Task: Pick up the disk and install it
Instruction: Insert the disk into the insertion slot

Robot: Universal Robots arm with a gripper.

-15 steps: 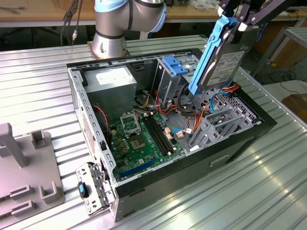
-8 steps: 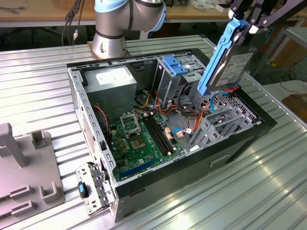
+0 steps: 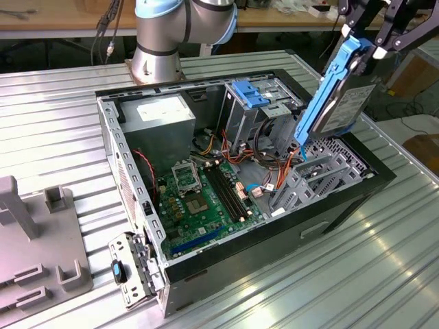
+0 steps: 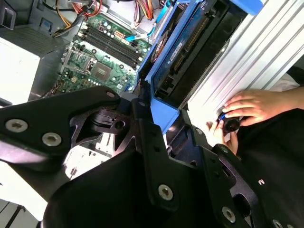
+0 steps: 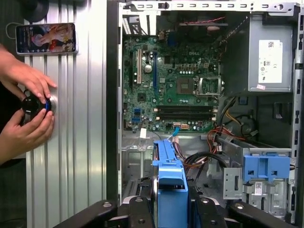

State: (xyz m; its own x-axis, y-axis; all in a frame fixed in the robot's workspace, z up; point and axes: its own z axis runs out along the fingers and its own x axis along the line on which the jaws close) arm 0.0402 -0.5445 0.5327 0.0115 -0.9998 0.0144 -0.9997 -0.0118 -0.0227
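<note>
The disk (image 3: 348,104), a grey-metal drive in a bright blue carrier, hangs nearly on edge above the open computer case (image 3: 274,229), over its corner at the exterior view's right. My gripper (image 3: 365,46) is shut on its upper end. In both wrist views the blue carrier (image 5: 170,183) (image 4: 164,111) sits between my black fingers (image 5: 137,213), pointing down into the case. Below the disk lies a grey metal drive cage (image 3: 310,177). A fixed blue latch piece (image 3: 248,93) tops the neighbouring metal bay (image 5: 259,187).
Inside the case are the green motherboard (image 3: 199,199), the power supply (image 3: 162,114) and loose orange and blue cables (image 3: 264,179). A person's hands (image 5: 28,109) hold a black knob on the ribbed table beside a phone (image 5: 45,38). A grey fixture (image 3: 34,240) stands at the exterior view's left.
</note>
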